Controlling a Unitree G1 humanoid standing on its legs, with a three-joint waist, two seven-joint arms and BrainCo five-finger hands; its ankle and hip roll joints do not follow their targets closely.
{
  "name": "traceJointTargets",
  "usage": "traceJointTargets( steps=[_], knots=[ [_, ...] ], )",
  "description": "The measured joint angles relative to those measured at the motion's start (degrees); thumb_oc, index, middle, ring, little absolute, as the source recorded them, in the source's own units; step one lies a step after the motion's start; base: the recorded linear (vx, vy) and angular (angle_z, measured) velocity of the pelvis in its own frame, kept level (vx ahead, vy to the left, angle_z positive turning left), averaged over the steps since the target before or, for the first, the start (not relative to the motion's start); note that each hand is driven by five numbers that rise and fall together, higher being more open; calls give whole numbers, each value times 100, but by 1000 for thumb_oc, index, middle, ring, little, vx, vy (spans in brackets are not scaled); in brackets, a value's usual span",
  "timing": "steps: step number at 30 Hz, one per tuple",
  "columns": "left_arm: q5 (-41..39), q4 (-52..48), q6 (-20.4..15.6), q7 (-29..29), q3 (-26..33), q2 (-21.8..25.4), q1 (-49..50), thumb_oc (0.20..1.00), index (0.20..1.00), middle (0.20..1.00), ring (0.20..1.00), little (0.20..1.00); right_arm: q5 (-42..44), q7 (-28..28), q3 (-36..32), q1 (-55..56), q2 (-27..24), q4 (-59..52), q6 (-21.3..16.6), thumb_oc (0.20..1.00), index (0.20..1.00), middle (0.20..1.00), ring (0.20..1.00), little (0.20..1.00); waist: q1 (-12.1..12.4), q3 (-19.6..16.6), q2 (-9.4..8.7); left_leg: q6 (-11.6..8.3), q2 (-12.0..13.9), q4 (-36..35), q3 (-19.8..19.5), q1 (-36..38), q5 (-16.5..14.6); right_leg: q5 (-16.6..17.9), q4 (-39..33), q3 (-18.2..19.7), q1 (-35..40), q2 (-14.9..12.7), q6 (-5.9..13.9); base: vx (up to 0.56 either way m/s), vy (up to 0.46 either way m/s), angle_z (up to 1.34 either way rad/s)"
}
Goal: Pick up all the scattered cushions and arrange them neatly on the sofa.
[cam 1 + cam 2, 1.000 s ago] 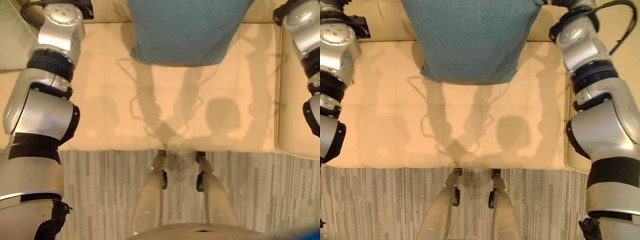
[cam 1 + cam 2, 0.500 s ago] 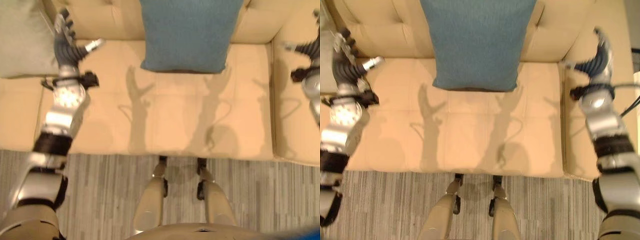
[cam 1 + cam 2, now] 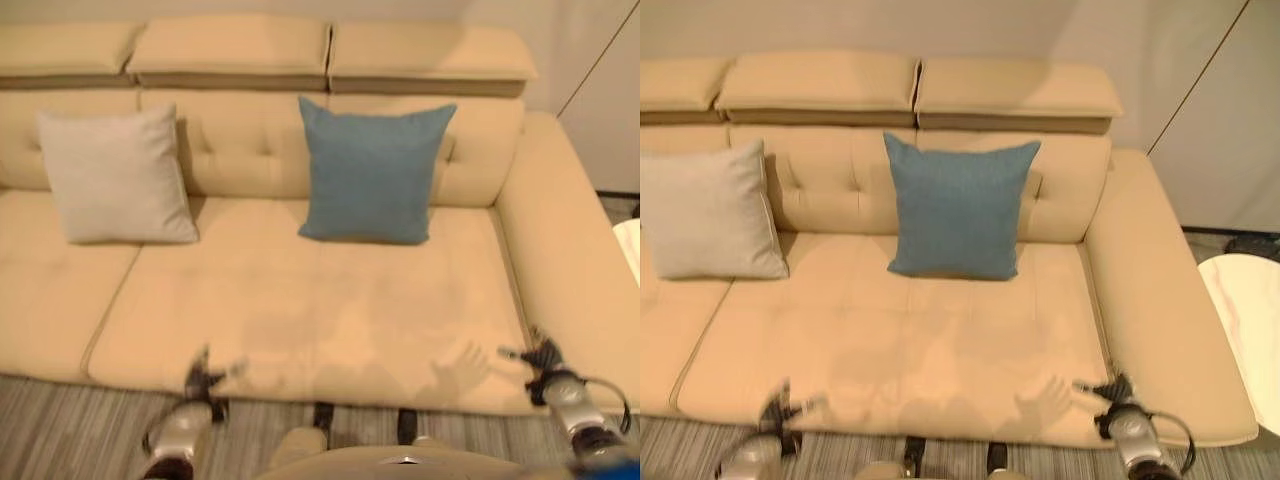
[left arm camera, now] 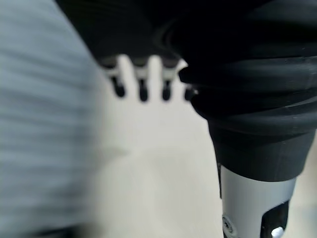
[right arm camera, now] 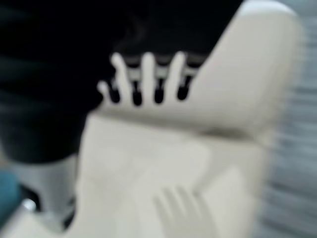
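A blue cushion (image 3: 372, 172) stands upright against the backrest of the beige sofa (image 3: 300, 310), about mid-seat. A pale grey cushion (image 3: 115, 178) leans on the backrest to its left. My left hand (image 3: 205, 378) hovers low at the seat's front edge, fingers spread and holding nothing. My right hand (image 3: 545, 357) is at the front edge near the right armrest, also open and empty. In the left wrist view the fingers (image 4: 141, 87) are straight over the seat; in the right wrist view the fingers (image 5: 148, 79) reach out straight towards the armrest.
The sofa's right armrest (image 3: 570, 270) runs forward beside my right hand. A white round table (image 3: 1245, 320) stands right of the sofa. Striped grey flooring (image 3: 60, 430) lies in front of the seat.
The view has pulled back and up, so more of the sofa shows. Both hands have drawn back from beside the blue cushion to the seat's front edge.
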Motion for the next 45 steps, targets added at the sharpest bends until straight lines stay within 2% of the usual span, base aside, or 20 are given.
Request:
traceJointTargets(
  steps=[4,10,18,19,22,23,25,27,28,29,31,32,33,34,36,38,39,41,43,45],
  knots=[
    [580,651,141,-48,-62,-18,38,1000,1000,1000,1000,1000,-196,178,-21,-27,150,796,15,1000,1000,1000,1000,1000,71,-57,-34,-9,31,-2,-33,189,-42,-49,2,-43,212,37,-57,8,42,5],
    [652,825,158,-119,179,26,34,1000,1000,1000,1000,1000,-208,229,-265,291,163,1096,129,1000,1000,1000,1000,1000,55,-394,-81,33,46,-31,-13,257,-96,-89,3,-76,291,40,-105,-22,75,2],
    [645,831,154,-151,183,-11,4,1000,1000,1000,1000,1000,-204,280,-264,486,376,1191,241,1000,1000,1000,1000,1000,47,-180,-196,112,-108,31,272,345,-109,15,296,215,36,-104,-59,-239,108,-23],
    [637,824,154,-165,76,-28,-161,1000,1000,1000,1000,1000,-176,277,-249,247,363,1247,250,1000,1000,1000,1000,1000,68,64,-86,276,-55,90,348,206,-84,-30,853,240,-345,-102,17,-208,63,-33],
    [636,814,131,-160,63,62,-370,1000,1000,1000,1000,1000,-150,286,-224,93,440,1264,248,1000,1000,1000,1000,1000,57,261,-135,410,-98,2,344,202,41,-201,1137,285,-465,-160,90,-194,3,-3],
    [631,789,101,-160,62,95,-384,1000,1000,1000,1000,1000,-140,296,-207,62,515,1307,247,1000,1000,1000,1000,1000,103,285,-123,538,-41,-6,413,158,131,-659,1953,310,-634,-105,137,-268,-102,16],
    [612,728,92,-163,37,137,-379,1000,1000,1000,1000,1000,-41,305,-83,87,620,1311,241,1000,1000,1000,1000,1000,216,247,-103,533,101,45,312,78,158,-1175,3352,479,-859,159,164,-162,-115,20],
    [604,596,95,-163,-2,209,-259,1000,1000,1000,1000,1000,-32,311,-35,89,697,1302,239,1000,1000,1000,1000,1000,383,127,-292,396,123,29,364,-23,247,-1520,3091,428,-601,291,23,-189,-136,-5],
    [579,619,139,-163,-5,221,-182,1000,1000,1000,1000,1000,-19,309,-39,-15,730,1306,230,1000,1000,1000,1000,1000,430,116,-422,236,63,37,337,-55,339,-1626,2128,367,-173,325,-151,-238,-161,-7],
    [544,641,163,-161,-2,184,-161,1000,1000,1000,1000,1000,30,300,-40,-48,724,1288,197,1000,1000,1000,1000,1000,413,107,-406,175,91,58,297,-117,382,-1558,1631,351,51,413,-454,-259,-160,18],
    [527,660,144,-243,-208,33,-231,1000,1000,1000,1000,1000,120,273,-39,-60,632,1302,148,1000,1000,1000,1000,1000,461,197,-164,-119,315,239,98,-340,493,-1172,1095,259,252,794,-592,-349,-170,65],
    [527,611,121,-275,-402,7,-413,1000,1000,1000,1000,1000,247,264,-40,-5,611,1309,144,1000,1000,1000,1000,1000,422,262,-55,-646,384,436,-298,-827,858,-1175,1264,253,-39,1064,-886,-379,-150,103],
    [526,603,99,-281,-452,3,-513,1000,1000,1000,1000,1000,272,262,-43,23,610,1309,145,1000,1000,1000,1000,1000,406,289,-91,-856,367,414,-352,-994,1172,-1103,1296,219,-163,1069,-1086,-298,-75,109],
    [526,606,96,-283,-498,-1,-652,1000,1000,1000,1000,1000,300,261,-41,45,620,1357,170,1000,1000,1000,1000,1000,426,340,-161,-827,348,411,-299,-1128,1460,-1024,1310,108,-270,1036,-1231,-330,-42,59],
    [528,806,162,-286,-503,23,-692,1000,1000,1000,1000,1000,313,247,-40,86,633,1353,157,1000,1000,1000,1000,1000,280,447,-530,-572,98,1220,189,-1189,681,-721,1081,-109,-269,784,-1398,-234,4,40],
    [533,857,165,-286,-474,44,-700,1000,1000,1000,1000,1000,314,244,-53,90,589,1355,165,1000,1000,1000,1000,1000,166,448,-714,-398,-59,1790,248,-1081,119,-497,826,-142,-189,679,-1380,-75,69,27],
    [533,840,156,-287,-444,34,-722,1000,1000,1000,1000,1000,314,239,-147,95,528,1388,174,1000,1000,1000,1000,1000,44,485,-758,-355,-73,1974,143,-714,-217,-333,605,-147,-131,669,-1244,-51,95,17],
    [533,833,155,-287,-430,21,-722,1000,1000,1000,1000,1000,315,237,-194,101,515,1475,189,1000,1000,1000,1000,1000,-28,474,-757,-350,-57,1843,-2,-266,-582,-204,389,-147,-91,672,-1076,9,125,8],
    [534,803,154,-286,-440,-57,-790,1000,1000,1000,1000,1000,314,244,-223,106,521,1493,239,1000,1000,1000,1000,1000,-136,414,-619,-350,22,1057,-11,318,-639,16,132,-112,-118,705,-759,43,217,4],
    [538,813,156,-286,-449,-128,-815,1000,1000,1000,1000,1000,314,251,-266,149,526,1494,252,1000,1000,1000,1000,1000,-177,410,-480,-330,55,422,31,640,-630,133,28,-97,-148,713,-590,50,166,-4]
  ],
)
